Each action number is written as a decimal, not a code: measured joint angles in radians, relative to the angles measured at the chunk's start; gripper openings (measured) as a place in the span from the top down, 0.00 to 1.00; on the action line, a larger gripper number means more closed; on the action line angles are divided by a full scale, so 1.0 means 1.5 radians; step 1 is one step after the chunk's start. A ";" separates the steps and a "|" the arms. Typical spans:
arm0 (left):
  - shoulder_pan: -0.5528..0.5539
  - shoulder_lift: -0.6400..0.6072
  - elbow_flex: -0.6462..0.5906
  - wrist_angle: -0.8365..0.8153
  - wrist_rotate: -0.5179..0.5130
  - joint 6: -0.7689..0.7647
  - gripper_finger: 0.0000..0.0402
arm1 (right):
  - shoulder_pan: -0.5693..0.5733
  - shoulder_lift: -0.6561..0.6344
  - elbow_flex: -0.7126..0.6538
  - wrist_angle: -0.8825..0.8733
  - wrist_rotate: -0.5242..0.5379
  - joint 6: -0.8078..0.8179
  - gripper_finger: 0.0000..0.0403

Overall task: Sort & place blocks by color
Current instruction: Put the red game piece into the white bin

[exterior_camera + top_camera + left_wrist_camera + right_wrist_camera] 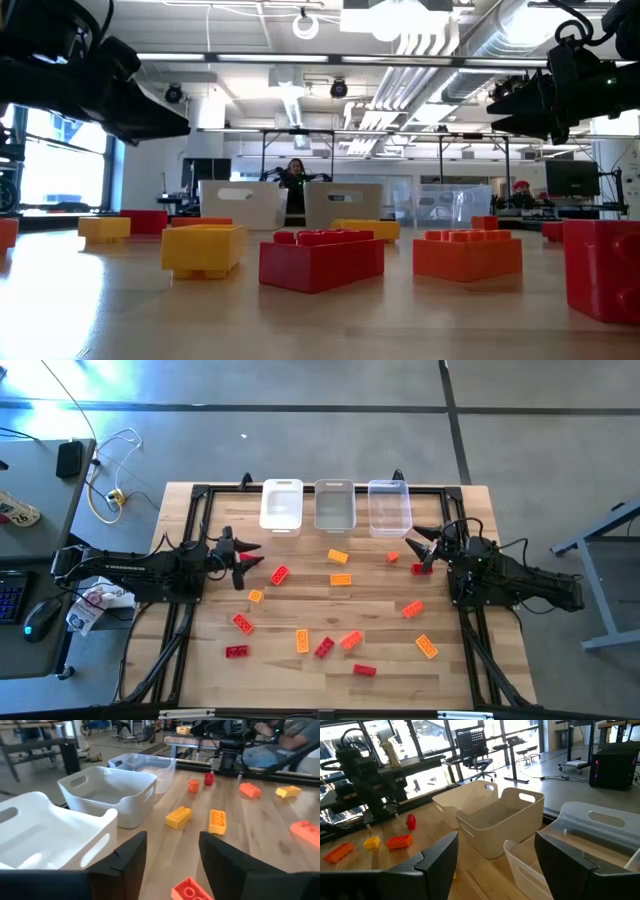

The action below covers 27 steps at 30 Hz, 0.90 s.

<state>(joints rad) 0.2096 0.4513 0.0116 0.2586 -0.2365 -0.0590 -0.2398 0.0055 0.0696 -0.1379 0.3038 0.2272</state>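
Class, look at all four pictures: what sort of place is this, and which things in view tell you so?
Probably a robotics lab or open workshop. Exposed ducts and pipes run under the ceiling, other framed workbenches stand behind, a person stands at one, and a desk with keyboard and mouse sits beside the wooden table.

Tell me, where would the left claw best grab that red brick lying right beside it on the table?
Probably across its two long flat sides, coming straight down from above. The red brick lies flat and askew on the table, with bare wood all round it, so the open left gripper would need to turn to match its slant. The studded top offers no flat faces to pinch.
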 joint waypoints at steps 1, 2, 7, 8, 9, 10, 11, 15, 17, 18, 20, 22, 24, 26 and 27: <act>0.000 0.000 0.000 0.000 -0.008 0.002 0.55 | 0.000 0.000 0.000 0.000 0.000 0.000 0.38; 0.000 0.000 0.000 0.000 -0.016 0.007 0.53 | 0.000 0.000 0.000 0.000 0.000 0.000 0.38; 0.000 0.000 0.031 -0.005 -0.044 0.066 0.50 | 0.000 0.000 0.000 0.000 0.000 0.000 0.38; 0.000 0.000 0.042 -0.010 -0.044 0.084 0.50 | 0.000 0.000 0.000 0.000 0.000 0.000 0.38; 0.000 0.000 0.057 -0.022 -0.044 0.104 0.50 | 0.000 0.000 0.000 0.000 0.000 0.000 0.38; 0.000 0.000 0.074 -0.041 -0.044 0.123 0.50 | 0.000 0.000 0.000 0.000 0.000 0.000 0.38; 0.001 0.001 0.095 -0.070 -0.044 0.140 0.50 | 0.000 0.000 0.000 0.000 0.000 0.000 0.38; 0.019 0.016 0.193 -0.245 -0.045 0.174 0.50 | 0.000 0.000 0.000 0.000 0.000 0.000 0.38; 0.033 0.032 0.238 -0.313 -0.045 0.171 0.50 | 0.000 0.000 0.000 0.000 0.000 0.000 0.38; 0.039 0.039 0.258 -0.335 -0.044 0.164 0.50 | 0.000 0.000 0.000 0.000 0.000 0.000 0.38; 0.050 0.053 0.299 -0.382 -0.033 0.142 0.50 | 0.000 0.000 0.000 0.000 0.000 0.000 0.38; 0.060 0.072 0.340 -0.433 -0.009 0.120 0.50 | 0.000 0.000 0.000 0.000 0.000 0.000 0.38; 0.068 0.092 0.375 -0.474 0.010 0.111 0.50 | 0.000 0.000 0.000 0.000 0.000 0.000 0.38; 0.075 0.111 0.408 -0.503 0.030 0.111 0.50 | 0.000 0.000 0.000 0.000 0.000 0.000 0.38; 0.079 0.122 0.424 -0.515 0.038 0.111 0.50 | 0.000 0.000 0.000 0.000 0.000 0.000 0.38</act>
<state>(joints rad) 0.3286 0.6350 0.6476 -0.5144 -0.1797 0.1080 -0.2394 0.0055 0.0696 -0.1379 0.3035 0.2269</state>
